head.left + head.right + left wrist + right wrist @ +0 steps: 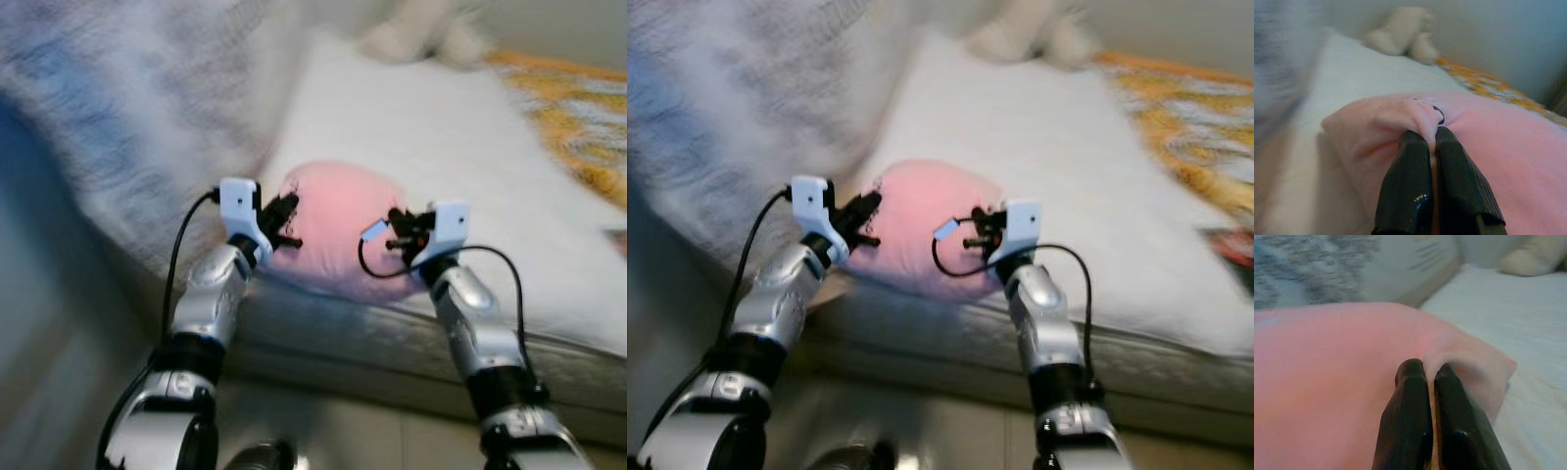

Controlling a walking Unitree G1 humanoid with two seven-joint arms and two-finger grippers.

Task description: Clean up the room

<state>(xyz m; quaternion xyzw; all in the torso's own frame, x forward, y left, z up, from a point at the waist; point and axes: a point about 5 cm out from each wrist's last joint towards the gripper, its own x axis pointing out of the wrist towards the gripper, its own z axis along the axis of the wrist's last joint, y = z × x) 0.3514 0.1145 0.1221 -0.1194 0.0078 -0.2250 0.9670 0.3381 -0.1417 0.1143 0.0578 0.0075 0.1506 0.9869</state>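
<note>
While both arms are reaching over the bed (549, 294) edge, the left gripper (284, 223) and right gripper (397, 235) are each pinching a fold of the pink pillow (338, 230), one at either end. Both wrist views are showing fingers (1418, 196) closed tight on pinched fabric, probably so the soft pillow is hanging evenly between them. It is sitting at the near edge of the mattress, beside a grey blanket (127, 127).

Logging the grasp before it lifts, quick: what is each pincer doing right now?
Left pincer: shut, pinching a fold of the pink pillow on its left side.
Right pincer: shut, pinching the pillow's fabric on its right side.
</note>
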